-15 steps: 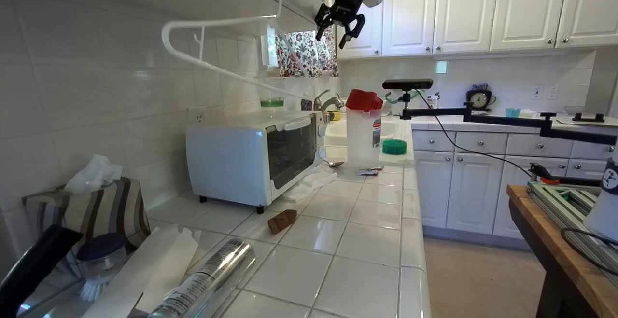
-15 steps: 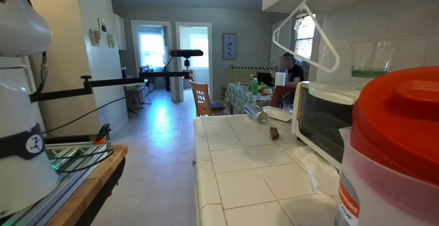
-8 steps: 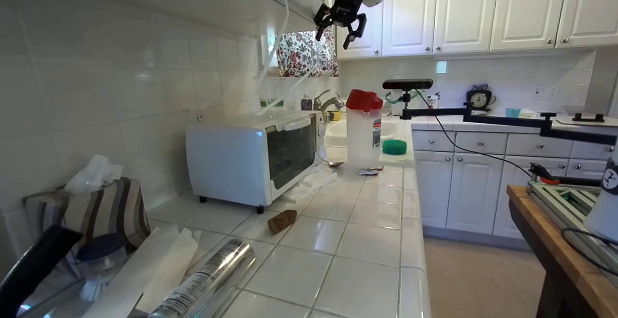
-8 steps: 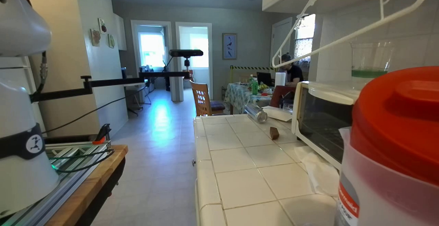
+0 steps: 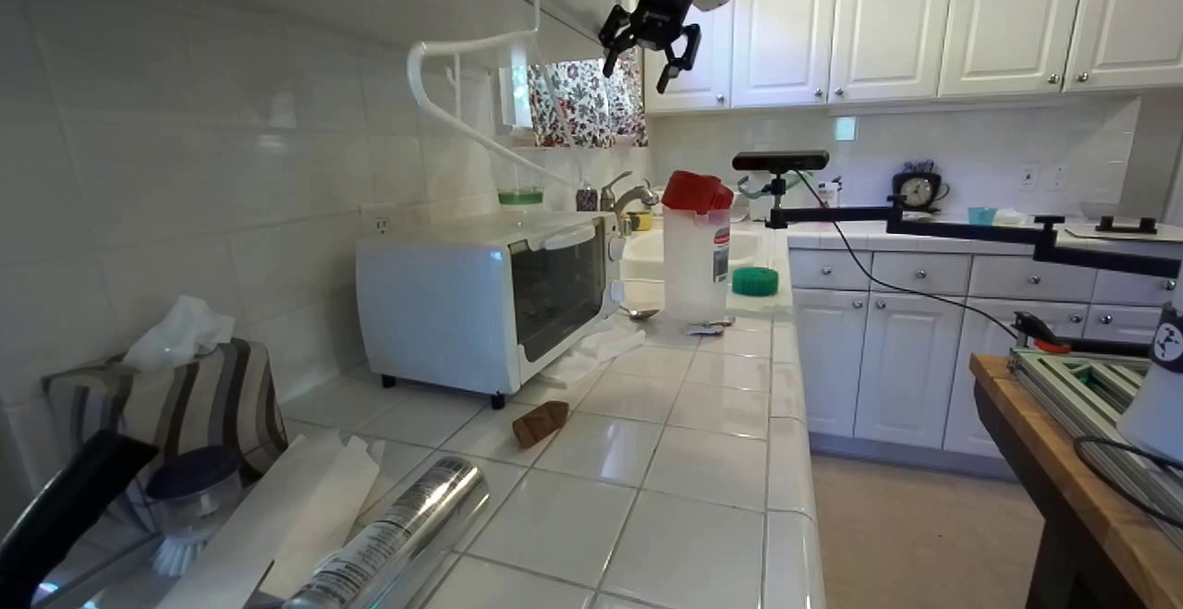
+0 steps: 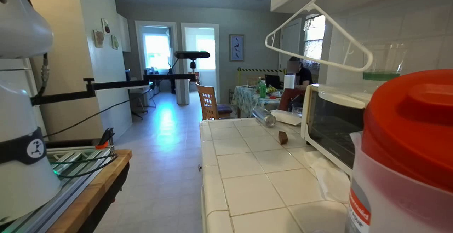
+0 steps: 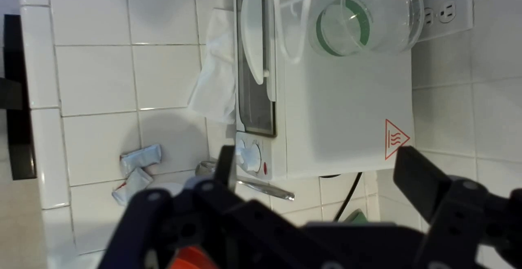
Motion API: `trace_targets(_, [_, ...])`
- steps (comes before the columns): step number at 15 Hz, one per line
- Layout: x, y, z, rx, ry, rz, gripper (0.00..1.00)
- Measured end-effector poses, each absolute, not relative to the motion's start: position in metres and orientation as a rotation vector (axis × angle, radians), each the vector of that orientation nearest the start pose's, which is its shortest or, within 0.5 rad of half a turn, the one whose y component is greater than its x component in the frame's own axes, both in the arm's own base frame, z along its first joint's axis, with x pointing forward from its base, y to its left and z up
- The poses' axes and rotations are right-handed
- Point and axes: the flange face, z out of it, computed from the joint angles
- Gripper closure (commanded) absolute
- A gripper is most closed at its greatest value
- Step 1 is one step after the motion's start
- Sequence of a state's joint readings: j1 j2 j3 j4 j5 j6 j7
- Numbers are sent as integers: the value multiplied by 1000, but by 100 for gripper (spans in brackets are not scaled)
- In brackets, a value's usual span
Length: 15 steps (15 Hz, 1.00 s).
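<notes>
In an exterior view my black gripper [image 5: 636, 76] is high up, fingers spread and nothing between them. A white plastic hanger [image 5: 476, 42] hangs by the upper cabinet, apart from the gripper; its hook runs out of the picture top. In another exterior angle the hanger [image 6: 310, 6] dangles above the white toaster oven [image 6: 336, 120]; the gripper is out of that picture. Seen from the wrist, the jaws of the gripper [image 7: 316, 158] stand wide over the oven's control end. The hanger [image 7: 306, 12] lies beyond them, beside a clear cup [image 7: 359, 20] with green contents on the oven.
A red-lidded pitcher [image 5: 697, 258] stands by the sink. On the tiled counter lie a brown block [image 5: 541, 424], a silver can [image 5: 397, 535], a spoon [image 7: 267, 189] and small packets [image 7: 140, 158]. A camera arm [image 5: 961, 225] reaches over the floor from the robot's table [image 5: 1007, 387].
The hanger has swung round, edge shifting sharply half a second ago and turning back now. The gripper's fingers have spread slightly wider; the arm has scarcely moved.
</notes>
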State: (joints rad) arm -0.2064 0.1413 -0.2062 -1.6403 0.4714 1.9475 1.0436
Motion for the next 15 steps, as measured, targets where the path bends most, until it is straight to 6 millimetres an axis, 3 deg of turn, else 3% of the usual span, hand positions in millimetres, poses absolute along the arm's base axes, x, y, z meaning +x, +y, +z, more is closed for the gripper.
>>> trace_targets(4, [584,-190,540,-1983,1810,121,0])
trace_targets(7, [571,-171,536,-2104,1688,280,0])
trace_targets(13, [531,-164,561,-2311,1396,398,0])
trace_targets(15, [523,-157,562,-2369,1268,403,0])
